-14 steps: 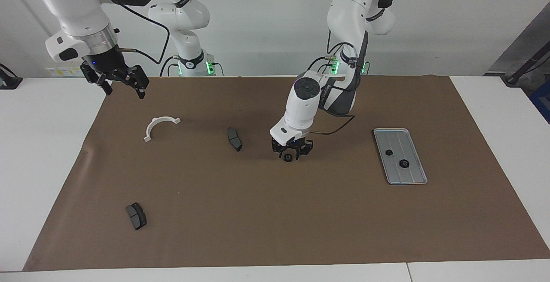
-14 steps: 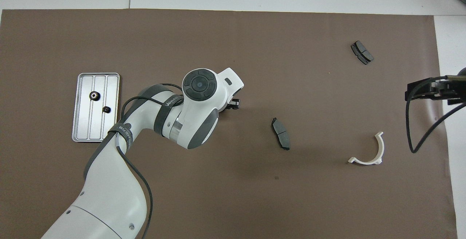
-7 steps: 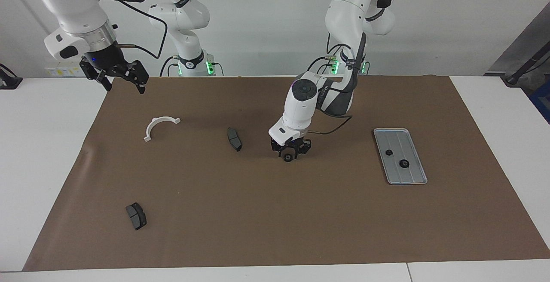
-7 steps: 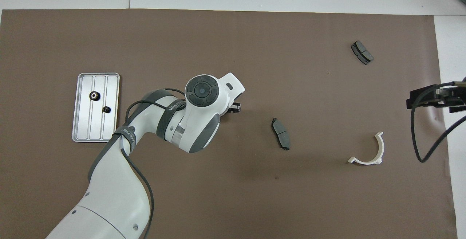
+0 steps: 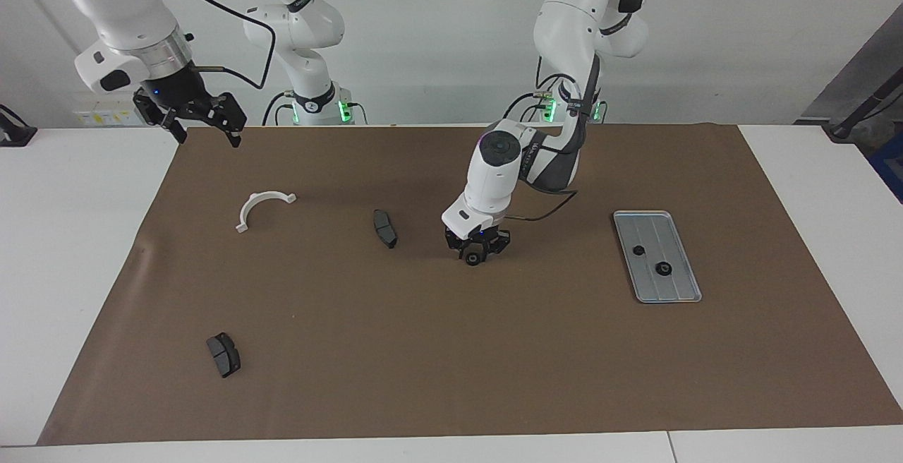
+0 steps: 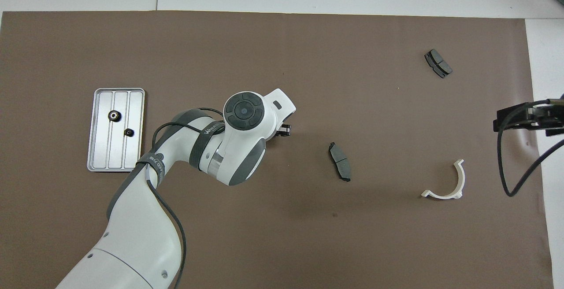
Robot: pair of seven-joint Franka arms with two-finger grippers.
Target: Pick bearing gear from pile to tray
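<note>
Since the earlier frame, the left gripper [image 5: 475, 254] is narrowing, apparently clasping a black gear [image 5: 471, 259] beside the tray [image 5: 679, 293]; right gripper [image 5: 204, 126] is waiting, fingers spread.

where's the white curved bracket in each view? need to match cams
Facing view: white curved plastic bracket sits upper left on the brown mat.
Overhead view: same bracket, lower right.
Shared landmark: dark grey brake-pad piece beside it, toward the table's middle.

Your left arm is reaching down to mid-table, wrist pointing steeply downward, left gripper [image 5: 474, 257] sitting low with its fingers closing around something small and dark. Your right arm is waiting raised, right gripper [image 5: 201, 123] hanging with fingers spread.
</note>
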